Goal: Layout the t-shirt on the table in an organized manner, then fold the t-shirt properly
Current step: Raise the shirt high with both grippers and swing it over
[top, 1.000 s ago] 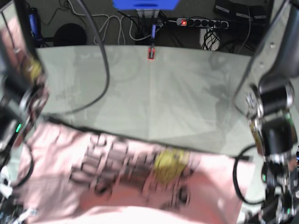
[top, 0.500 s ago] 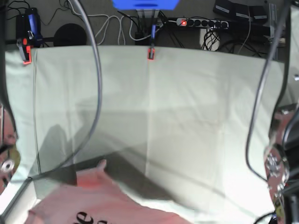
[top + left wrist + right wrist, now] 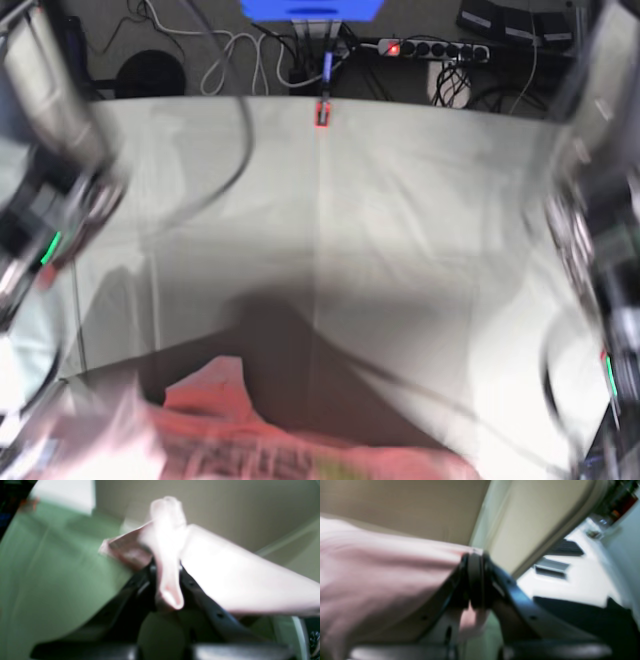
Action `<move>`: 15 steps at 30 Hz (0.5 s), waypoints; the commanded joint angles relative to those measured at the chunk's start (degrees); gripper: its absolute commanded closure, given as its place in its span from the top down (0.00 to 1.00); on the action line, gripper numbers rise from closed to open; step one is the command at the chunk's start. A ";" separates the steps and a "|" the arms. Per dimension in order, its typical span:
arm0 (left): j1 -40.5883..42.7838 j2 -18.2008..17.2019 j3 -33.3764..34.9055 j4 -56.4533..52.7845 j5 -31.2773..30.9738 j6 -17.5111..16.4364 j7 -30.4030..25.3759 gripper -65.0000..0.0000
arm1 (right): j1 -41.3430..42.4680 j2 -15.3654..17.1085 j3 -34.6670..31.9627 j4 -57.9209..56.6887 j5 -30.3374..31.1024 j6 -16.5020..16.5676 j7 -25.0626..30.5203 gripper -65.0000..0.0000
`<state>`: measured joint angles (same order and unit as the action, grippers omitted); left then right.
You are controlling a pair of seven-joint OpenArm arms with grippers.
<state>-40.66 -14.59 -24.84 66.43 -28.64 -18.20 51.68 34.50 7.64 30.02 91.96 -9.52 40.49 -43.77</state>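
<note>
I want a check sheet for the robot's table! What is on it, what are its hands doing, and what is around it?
Surface: the table, under pale grey-green creased cloth, with a dark shadow near the front.
Job's things: the t-shirt, pale pink, lifted at the near edge of the base view; blurred.
Clutter: nothing seen on the cloth.
Grippers: the left tool is shut on a bunch of the t-shirt; the right tool is shut on the shirt's edge.
Cables: a black arm cable loops over the table; white and black cords lie on the floor behind.
Surroundings: a red clamp at the far edge, a power strip with a red light, a blue object.
</note>
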 commanded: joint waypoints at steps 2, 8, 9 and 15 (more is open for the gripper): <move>3.35 -1.45 -2.72 3.06 -1.20 -0.49 -2.32 0.00 | -4.13 -0.74 0.53 3.11 0.24 -0.49 1.18 0.00; 18.73 -1.28 -5.62 4.12 -3.40 -0.84 -3.02 0.00 | -18.63 -5.22 0.62 7.07 0.24 -0.49 5.57 0.00; 21.10 -1.37 -6.32 4.47 -4.89 -0.84 -3.02 0.00 | -21.09 -5.75 0.62 8.04 0.24 -0.49 6.10 0.00; 30.16 -1.89 -8.96 4.99 -12.02 -0.66 -2.67 0.00 | -31.73 -6.28 0.79 9.09 0.24 -0.49 9.00 0.00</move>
<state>-9.82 -15.53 -33.63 70.22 -39.05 -18.17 49.87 2.11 0.84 30.74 99.55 -10.31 40.27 -36.69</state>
